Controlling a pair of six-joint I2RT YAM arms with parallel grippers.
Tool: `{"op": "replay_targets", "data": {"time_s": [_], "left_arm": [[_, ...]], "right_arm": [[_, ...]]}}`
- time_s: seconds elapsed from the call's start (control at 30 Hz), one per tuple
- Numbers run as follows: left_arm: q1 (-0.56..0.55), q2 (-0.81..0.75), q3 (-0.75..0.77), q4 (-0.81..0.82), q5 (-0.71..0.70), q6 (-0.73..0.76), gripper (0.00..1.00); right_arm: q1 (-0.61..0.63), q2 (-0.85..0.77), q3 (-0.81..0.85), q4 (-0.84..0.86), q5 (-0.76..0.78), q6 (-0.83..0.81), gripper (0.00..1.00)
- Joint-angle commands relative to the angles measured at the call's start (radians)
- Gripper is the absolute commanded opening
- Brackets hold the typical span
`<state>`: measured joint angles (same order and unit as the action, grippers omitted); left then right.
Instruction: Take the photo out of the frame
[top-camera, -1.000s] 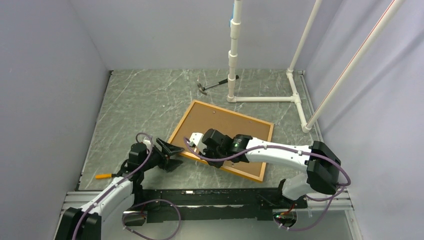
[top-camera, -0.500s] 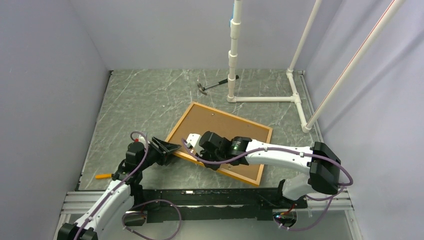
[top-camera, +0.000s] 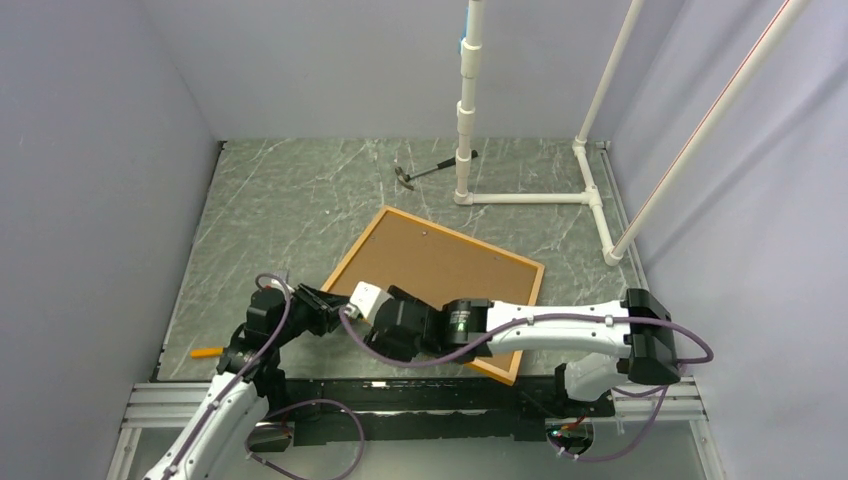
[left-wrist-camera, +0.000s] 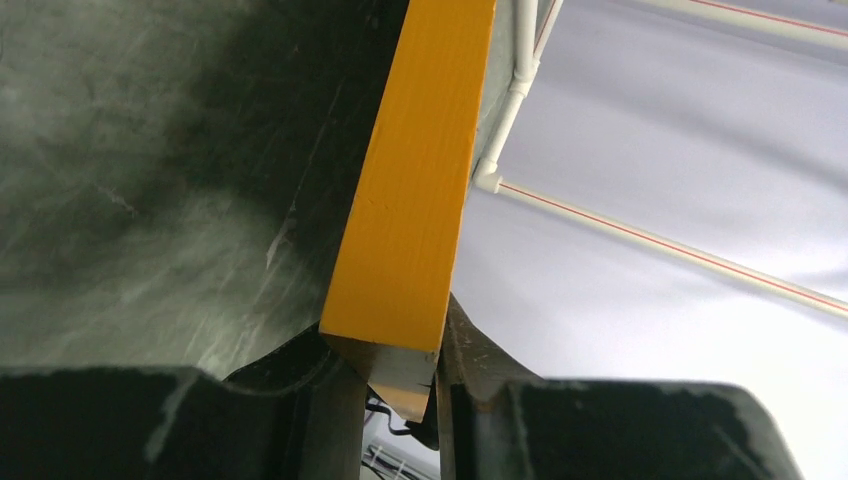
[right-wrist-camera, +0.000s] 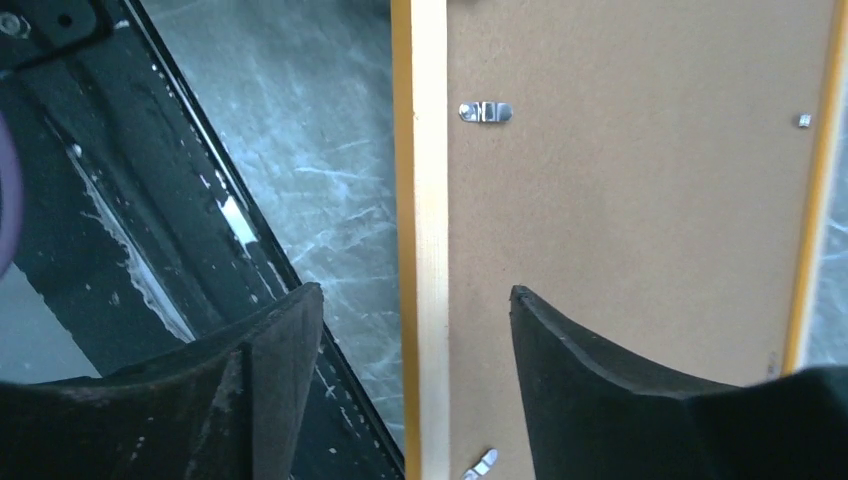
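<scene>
So the thin bright-orange rectangular picture frame (top-camera: 465, 237) is face down and skewed, with its near-left corner held up off the marbled grey-green tabletop (top-camera: 270, 200). The photo (top-camera: 440, 262) sits inside it, so only its plain brown board back shows. Small silver metal tabs (right-wrist-camera: 485, 112) sit along the board's edges.

The left gripper (top-camera: 335, 302) has its jaws pinched on the frame's near-left corner. In the left wrist view the orange edge runs straight out from between the fingers (left-wrist-camera: 300, 410). There's a dark shadow under that edge, and the corner is actually off the table.

The right gripper (right-wrist-camera: 412, 295) hangs just to the right of that corner, over the frame's near-left side. Its jaws are spread wide, one finger outside the pale wood rail and the other over the board. I can't tell whether either one touches.

Room-wise, the frame's nearest corner sits close to the black base rail (top-camera: 430, 392) along the near edge. A wide stretch of bare tabletop lies between the frame's left side and the left wall. An orange-handled screwdriver (top-camera: 207, 352) lies near left, well apart from the frame. A small hammer (top-camera: 428, 171) lies at the far side, beside the white plastic pipe stand (top-camera: 530, 198) that takes up the far right.
</scene>
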<state>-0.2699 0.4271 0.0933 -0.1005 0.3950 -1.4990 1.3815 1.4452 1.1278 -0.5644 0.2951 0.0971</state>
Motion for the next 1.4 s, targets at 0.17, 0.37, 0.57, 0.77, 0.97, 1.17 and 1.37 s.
{"op": "replay_targets", "data": {"time_s": [0.17,0.37,0.57,0.77,0.97,1.17,1.37], "left_arm": [[-0.004,-0.059,0.209,-0.444,-0.086,-0.009,0.0],[-0.004,-0.056,0.271,-0.531,-0.087,-0.028,0.0],[-0.005,-0.062,0.325,-0.608,-0.103,-0.059,0.0],[-0.004,-0.082,0.35,-0.667,-0.101,-0.107,0.0],[-0.004,-0.104,0.391,-0.727,-0.116,-0.133,0.0],[-0.004,-0.128,0.445,-0.735,-0.164,-0.074,0.25],[-0.003,-0.158,0.62,-0.852,-0.362,0.099,0.82]], "right_arm": [[0.203,0.153,0.186,-0.216,0.55,0.166,0.74],[0.213,0.239,0.276,-0.32,0.616,0.152,0.68],[0.214,0.357,0.342,-0.38,0.654,0.153,0.67],[0.208,0.421,0.369,-0.424,0.709,0.175,0.63],[0.179,0.395,0.356,-0.419,0.662,0.107,0.34],[0.158,0.347,0.375,-0.446,0.58,0.027,0.07],[0.094,0.256,0.389,-0.505,0.381,-0.122,0.0]]}}
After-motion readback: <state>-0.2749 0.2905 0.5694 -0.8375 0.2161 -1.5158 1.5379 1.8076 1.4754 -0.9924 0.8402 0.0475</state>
